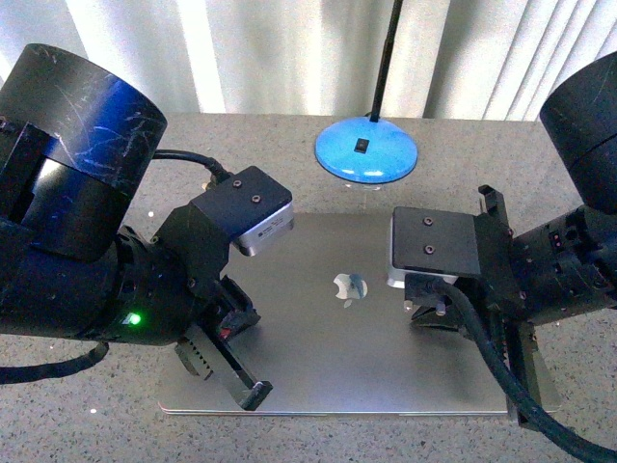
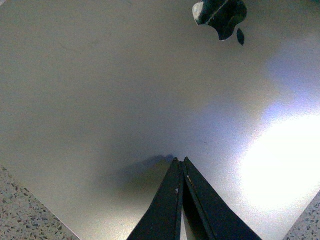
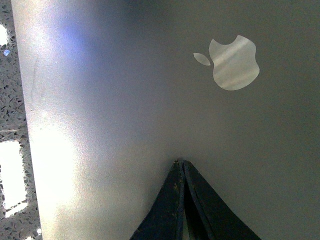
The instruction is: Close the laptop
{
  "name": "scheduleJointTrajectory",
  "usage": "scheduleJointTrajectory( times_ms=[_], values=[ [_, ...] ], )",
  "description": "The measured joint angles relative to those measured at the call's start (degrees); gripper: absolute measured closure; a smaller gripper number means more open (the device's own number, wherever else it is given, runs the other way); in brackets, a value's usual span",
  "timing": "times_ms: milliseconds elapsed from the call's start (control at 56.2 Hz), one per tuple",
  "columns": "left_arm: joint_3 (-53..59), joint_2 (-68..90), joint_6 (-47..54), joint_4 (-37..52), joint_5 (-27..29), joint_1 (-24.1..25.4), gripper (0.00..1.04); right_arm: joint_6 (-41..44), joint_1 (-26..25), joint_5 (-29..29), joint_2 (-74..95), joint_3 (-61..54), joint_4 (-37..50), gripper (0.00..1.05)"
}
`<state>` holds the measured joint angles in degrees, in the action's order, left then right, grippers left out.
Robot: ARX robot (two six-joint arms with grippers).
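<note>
The grey metal laptop (image 1: 366, 357) lies on the speckled table with its lid down flat and the apple logo (image 1: 349, 287) facing up; keys, trackpad and screen are hidden. My left gripper (image 1: 255, 394) is shut and empty, its tips on or just above the lid near the front left edge. In the left wrist view the shut tips (image 2: 180, 160) meet the lid (image 2: 125, 90). My right gripper (image 1: 432, 311) is shut and empty over the lid's right part. In the right wrist view its tips (image 3: 180, 161) touch the lid (image 3: 125, 100) below the logo (image 3: 234, 62).
A blue round lamp base (image 1: 366, 152) with a black stem stands just behind the laptop. Pale curtains hang behind the table. Grey speckled tabletop (image 1: 87, 424) shows around the laptop.
</note>
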<state>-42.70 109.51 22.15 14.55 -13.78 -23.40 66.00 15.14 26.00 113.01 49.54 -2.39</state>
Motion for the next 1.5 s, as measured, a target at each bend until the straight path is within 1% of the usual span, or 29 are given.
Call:
scheduleJointTrajectory(
  times_ms=[392, 516, 605, 659, 676, 730, 765, 854, 890, 961, 1050, 1157, 1175, 1193, 1210, 1228, 1246, 1264, 1282, 1299, 1317, 1335, 1353, 1371, 1388, 1406, 1424, 1460, 1495],
  values=[
    [1.77, 0.39, -1.77, 2.91, -1.33, 1.57, 1.01, -2.86, 0.48, 0.92, 0.22, -1.36, 4.02, 1.02],
    [3.30, -1.25, -4.70, 5.90, -0.33, 3.23, 1.01, -7.50, 0.57, 2.29, -0.70, -2.78, 9.29, 1.02],
    [4.44, -3.76, -8.87, 10.73, 1.25, 5.57, 1.01, -12.83, 0.52, 1.53, -2.58, -4.17, 16.81, 1.00],
    [4.94, -5.42, -12.39, 13.90, 2.91, 7.08, 1.00, -18.49, 0.44, 0.15, -4.04, -4.76, 22.56, 0.94],
    [5.22, -6.54, -14.32, 16.11, 3.65, 8.04, 0.96, -19.76, 0.39, -0.04, -4.44, -4.79, 23.82, 0.92],
    [5.31, -7.98, -17.00, 18.64, 4.35, 9.11, 0.91, -23.15, 0.24, -0.31, -5.42, -4.68, 26.82, 0.87],
    [5.27, -8.81, -18.45, 19.69, 4.70, 9.73, 0.88, -25.88, 0.13, -0.35, -6.32, -4.42, 28.33, 0.82],
    [4.98, -10.51, -21.51, 20.70, 5.29, 11.02, 0.75, -29.35, -0.11, -0.44, -7.37, -4.15, 29.03, 0.71],
    [4.98, -10.58, -22.64, 20.72, 5.27, 11.15, 0.70, -30.71, -0.15, -0.42, -7.41, -4.20, 29.03, 0.64],
    [5.35, -10.19, -23.67, 20.65, 4.98, 10.95, 0.59, -31.80, -0.11, -0.42, -7.13, -4.44, 29.03, 0.55],
    [5.66, -9.70, -24.20, 20.63, 4.66, 10.47, 0.47, -32.65, -0.02, -0.42, -6.84, -4.66, 29.03, 0.41],
    [5.68, -9.68, -24.57, 20.63, 4.63, 10.27, 0.29, -33.16, -0.13, -0.44, -6.84, -4.70, 29.03, 0.25],
    [5.68, -9.68, -24.63, 20.65, 4.72, 10.27, 0.27, -33.24, -0.15, -0.44, -6.84, -4.70, 29.03, 0.21],
    [6.14, -9.20, -24.02, 22.49, 6.82, 10.05, 0.26, -33.27, -0.15, -0.44, -6.84, -4.70, 29.03, 0.20],
    [6.67, -8.70, -23.98, 24.65, 7.58, 9.84, 0.28, -33.29, -0.15, -0.44, -6.84, -4.70, 29.03, 0.18],
    [7.87, -7.80, -23.76, 30.03, 12.37, 9.70, 0.31, -34.10, -0.04, -1.60, -6.67, -4.87, 29.64, 0.15],
    [8.55, -7.34, -23.63, 32.85, 14.29, 9.73, 0.33, -34.53, 0.20, -3.23, -6.29, -5.20, 31.19, 0.15],
    [10.03, -6.62, -23.43, 38.25, 17.70, 9.70, 0.37, -37.27, 0.81, -7.96, -5.51, -6.54, 36.48, 0.18],
    [10.86, -6.29, -23.32, 40.74, 19.17, 9.73, 0.38, -38.49, 1.03, -10.80, -5.11, -7.37, 39.60, 0.19],
    [12.61, -5.95, -23.26, 45.40, 21.73, 9.84, 0.42, -40.48, 1.38, -16.41, -4.46, -9.09, 45.86, 0.23],
    [13.49, -5.92, -23.26, 47.52, 22.75, 9.94, 0.44, -41.86, 1.57, -19.43, -4.15, -10.03, 49.05, 0.25],
    [14.40, -5.92, -23.21, 49.46, 23.50, 10.05, 0.46, -44.81, 1.79, -24.52, -3.63, -12.00, 54.77, 0.28],
    [16.15, -6.01, -23.17, 53.00, 24.46, 10.32, 0.49, -46.27, 1.79, -26.60, -3.52, -13.07, 57.35, 0.30],
    [17.64, -6.73, -23.04, 56.04, 24.83, 10.64, 0.53, -49.09, 1.64, -30.10, -3.45, -15.12, 62.14, 0.34],
    [18.27, -7.10, -23.02, 57.33, 24.83, 10.80, 0.54, -50.45, 1.49, -31.78, -3.45, -16.17, 64.37, 0.35],
    [19.37, -8.02, -22.99, 59.43, 24.79, 11.23, 0.58, -53.51, 1.20, -34.97, -3.56, -18.14, 68.39, 0.39],
    [19.87, -8.55, -22.99, 60.19, 24.70, 11.43, 0.60, -54.60, 1.01, -36.35, -3.83, -19.02, 70.29, 0.41],
    [21.22, -10.34, -22.91, 61.42, 24.48, 12.20, 0.65, -58.07, -0.02, -39.28, -5.68, -22.16, 76.26, 0.48],
    [22.58, -12.37, -22.82, 61.70, 24.48, 12.83, 0.71, -59.93, -0.87, -39.43, -7.74, -24.04, 78.99, 0.53]
  ],
)
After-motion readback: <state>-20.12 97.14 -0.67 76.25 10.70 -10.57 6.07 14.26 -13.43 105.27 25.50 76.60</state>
